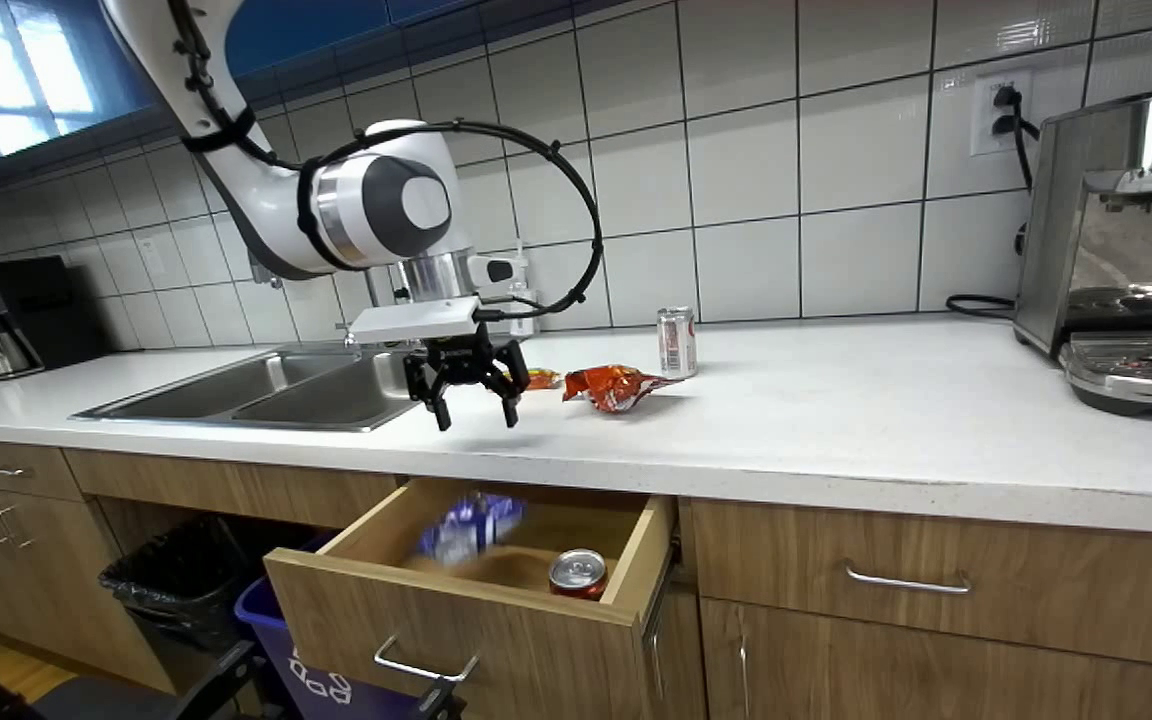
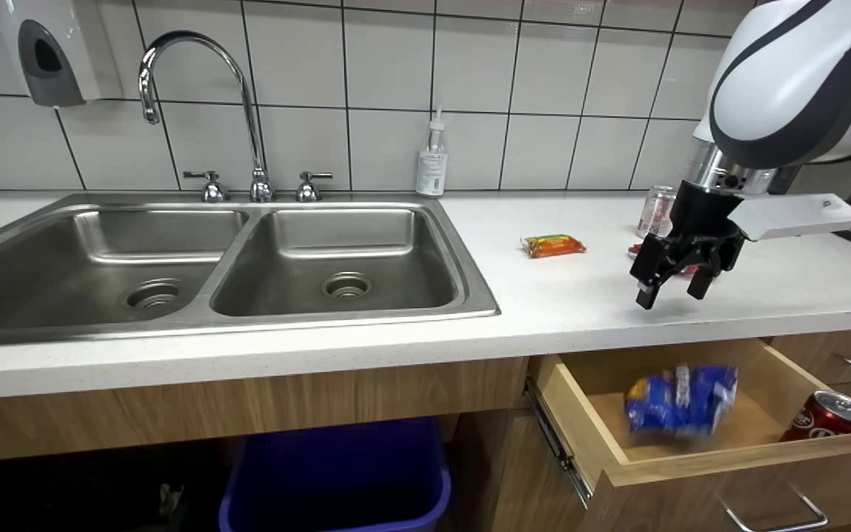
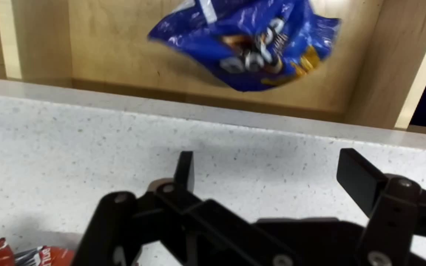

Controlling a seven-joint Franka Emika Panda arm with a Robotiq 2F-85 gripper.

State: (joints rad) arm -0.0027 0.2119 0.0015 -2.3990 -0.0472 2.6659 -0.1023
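My gripper (image 1: pixel 477 420) is open and holds nothing, fingers pointing down above the white counter near its front edge. It also shows in an exterior view (image 2: pixel 671 295) and the wrist view (image 3: pixel 264 173), with only countertop between the fingers. A blue bag (image 2: pixel 680 399) is inside the open drawer (image 1: pixel 536 640), apart from the gripper. The bag is blurred; I cannot tell if it rests on the drawer bottom. A red can (image 1: pixel 578 574) stands in the drawer's front corner. A crumpled red wrapper (image 1: pixel 614 387) and an orange packet (image 2: pixel 555 245) lie on the counter.
A silver can (image 1: pixel 677 342) stands near the tiled wall. A double sink (image 2: pixel 484 295) with a tall faucet (image 2: pixel 248 96) and a pump bottle (image 2: pixel 432 166) are alongside. A coffee machine (image 1: pixel 1066 230) stands on the counter. A blue bin (image 2: pixel 333 473) is under the counter.
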